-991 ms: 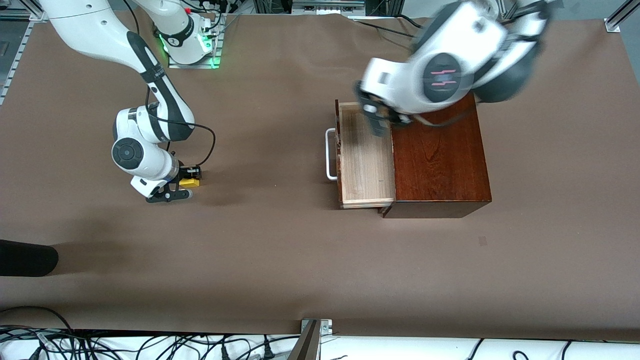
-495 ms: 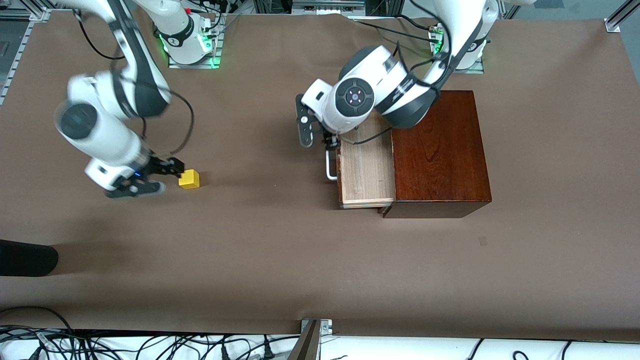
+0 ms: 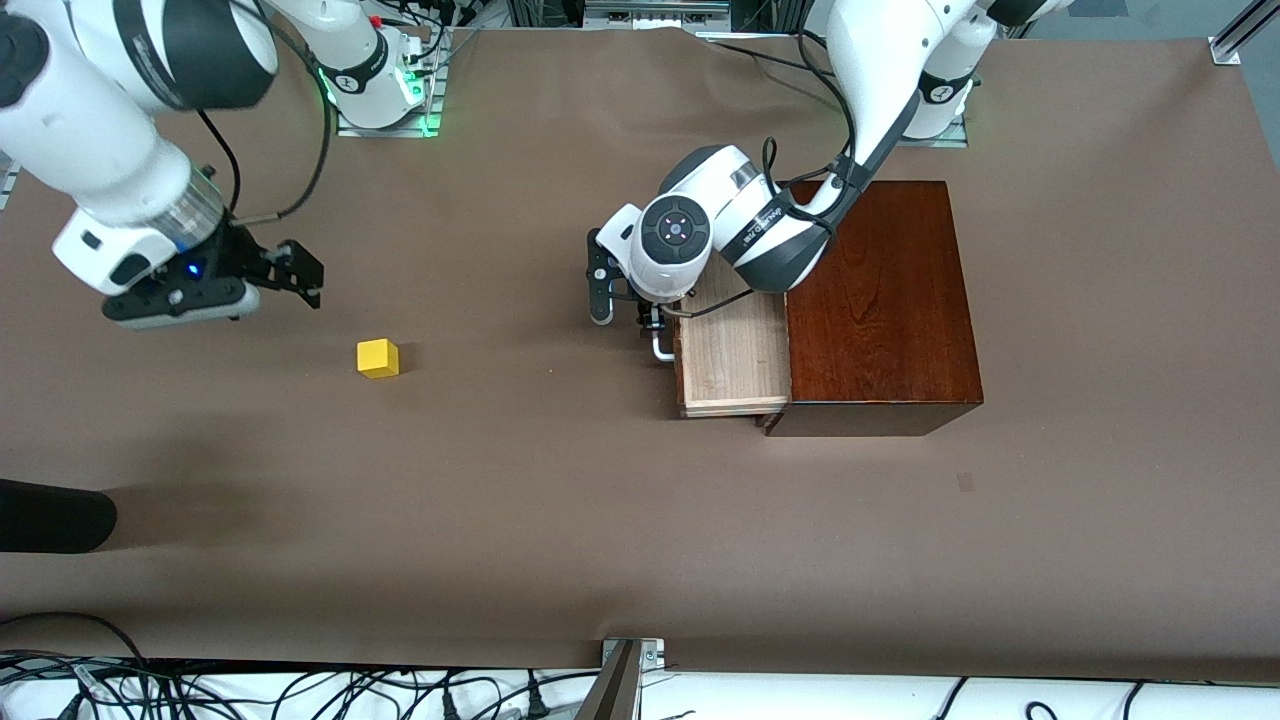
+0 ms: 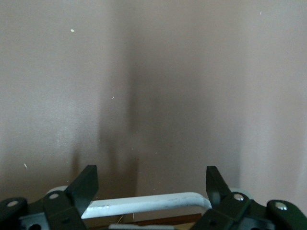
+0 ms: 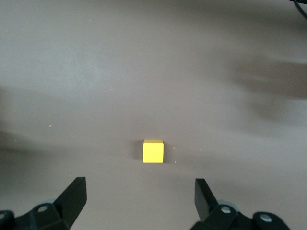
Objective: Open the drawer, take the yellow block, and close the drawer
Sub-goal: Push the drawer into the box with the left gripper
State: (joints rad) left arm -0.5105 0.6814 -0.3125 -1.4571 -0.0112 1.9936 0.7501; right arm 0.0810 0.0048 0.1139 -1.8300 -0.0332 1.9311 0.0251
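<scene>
I am reading the wooden box (image 3: pixel 880 305) first: it is sitting toward the left arm's end of the table, and its drawer (image 3: pixel 730 355) is standing pulled out toward the right arm's end, its pale inside bare. The drawer's sliding axis is running along the table's length, and the white handle (image 3: pixel 661 350) is lying crosswise to it, at the drawer's front.

I am judging the closing push as the coming move, and the left arm is plainly the nearer one. The left gripper (image 3: pixel 622 300) is sitting right at the handle with its fingers (image 4: pixel 86 184) spread wide; in the left wrist view the bar (image 4: pixel 148 205) is running across between them, and I cannot tell whether either finger is touching it. It is holding nothing.

The yellow block (image 3: pixel 378 357) is resting on the bare table, well apart from the drawer, toward the right arm's end. The right gripper (image 3: pixel 290 275) is hanging above the table near it, fingers wide apart and empty, the block (image 5: pixel 153 151) lying clear of them in its wrist view.
</scene>
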